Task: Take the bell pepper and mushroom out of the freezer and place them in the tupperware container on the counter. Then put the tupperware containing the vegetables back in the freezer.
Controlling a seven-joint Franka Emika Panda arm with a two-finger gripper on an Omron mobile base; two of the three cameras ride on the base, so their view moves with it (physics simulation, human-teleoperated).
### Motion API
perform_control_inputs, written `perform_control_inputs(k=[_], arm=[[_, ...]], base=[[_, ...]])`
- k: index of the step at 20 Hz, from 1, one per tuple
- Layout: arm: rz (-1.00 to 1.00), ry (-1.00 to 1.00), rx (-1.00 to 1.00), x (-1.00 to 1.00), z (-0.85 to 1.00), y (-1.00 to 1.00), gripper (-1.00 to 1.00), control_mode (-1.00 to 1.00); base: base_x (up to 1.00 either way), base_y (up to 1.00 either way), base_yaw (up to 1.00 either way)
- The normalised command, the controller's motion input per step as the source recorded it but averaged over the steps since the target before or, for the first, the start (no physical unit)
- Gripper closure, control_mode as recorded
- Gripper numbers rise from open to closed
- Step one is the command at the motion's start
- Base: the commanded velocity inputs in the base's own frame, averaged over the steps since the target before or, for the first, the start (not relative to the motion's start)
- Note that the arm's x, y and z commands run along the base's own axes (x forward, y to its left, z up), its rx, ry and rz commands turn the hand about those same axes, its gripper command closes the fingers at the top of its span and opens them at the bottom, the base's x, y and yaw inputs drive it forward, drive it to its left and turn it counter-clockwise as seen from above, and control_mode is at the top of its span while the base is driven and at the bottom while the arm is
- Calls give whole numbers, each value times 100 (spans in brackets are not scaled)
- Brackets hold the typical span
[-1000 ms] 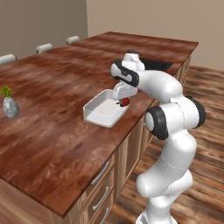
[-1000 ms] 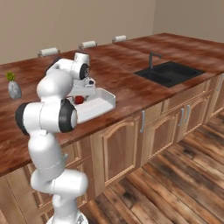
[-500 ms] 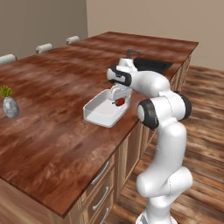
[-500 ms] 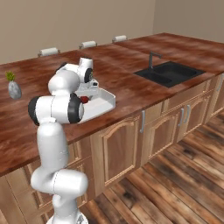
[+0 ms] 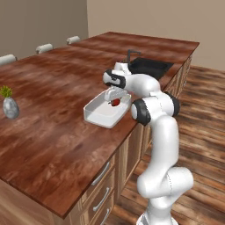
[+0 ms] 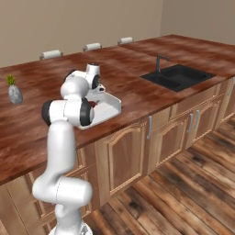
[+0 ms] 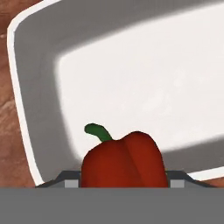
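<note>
Holding Red Pepper Over White Container

Gripper (image 5: 115, 99) jaws are closed on the glossy red lobed bell pepper (image 7: 124, 162), green stem tilted, just above the shallow white rounded-corner plastic tupperware container (image 5: 97, 115). That container sits on the reddish-brown wood-grain counter (image 5: 52, 132), near its front edge. Hand view shows its smooth matte floor; base views add the black sink (image 6: 179, 75) beyond the container.

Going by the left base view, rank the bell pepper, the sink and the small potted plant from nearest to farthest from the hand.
1. bell pepper: at the hand, over the tupperware container.
2. sink: beyond the hand, far end of the counter.
3. potted plant: far left.
</note>
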Motion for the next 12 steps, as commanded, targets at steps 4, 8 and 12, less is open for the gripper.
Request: perform_control_inputs(k=[4, 8, 12], arm=[[0, -2, 0, 46, -31, 0, 100, -100], [0, -7, 0, 33, -25, 1, 100, -100], [0, -11, 0, 25, -23, 10, 100, -100]], base=[[0, 0, 0], [0, 0, 0], [0, 0, 0]])
